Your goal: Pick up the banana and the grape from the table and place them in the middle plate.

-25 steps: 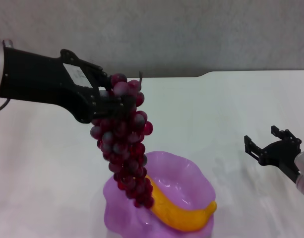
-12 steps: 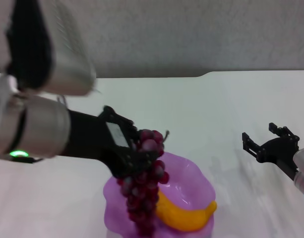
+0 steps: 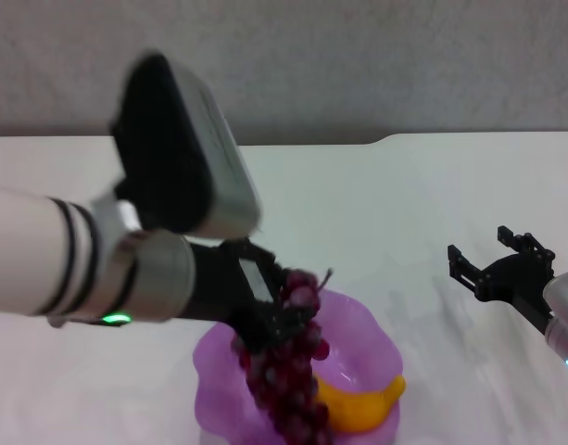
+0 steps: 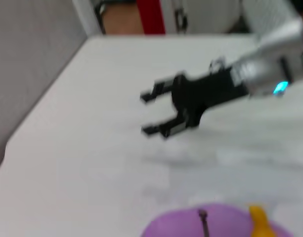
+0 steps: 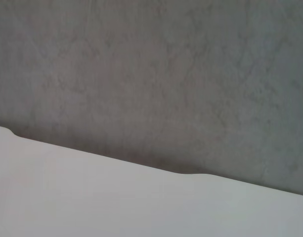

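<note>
My left gripper (image 3: 285, 313) is shut on the top of the dark red grape bunch (image 3: 291, 385), which hangs down over the translucent purple plate (image 3: 369, 339) at the near middle of the white table (image 3: 385, 199). The lower grapes still hang over the plate beside the yellow-orange banana (image 3: 365, 408), which lies in its near right part. In the left wrist view the plate's rim (image 4: 176, 223), the grape stem (image 4: 204, 221) and a bit of banana (image 4: 258, 218) show. My right gripper (image 3: 490, 255) is open and empty over the table to the right, also shown in the left wrist view (image 4: 147, 112).
The table's far edge has a notch (image 3: 384, 140) against a grey wall (image 3: 358, 56). The right wrist view shows only the wall (image 5: 156, 74) and the table edge (image 5: 92, 197). My left arm's large forearm (image 3: 126, 250) fills the left of the head view.
My left gripper has come down and to the right with the grape bunch, lowering it towards the plate. The right gripper has barely shifted.
</note>
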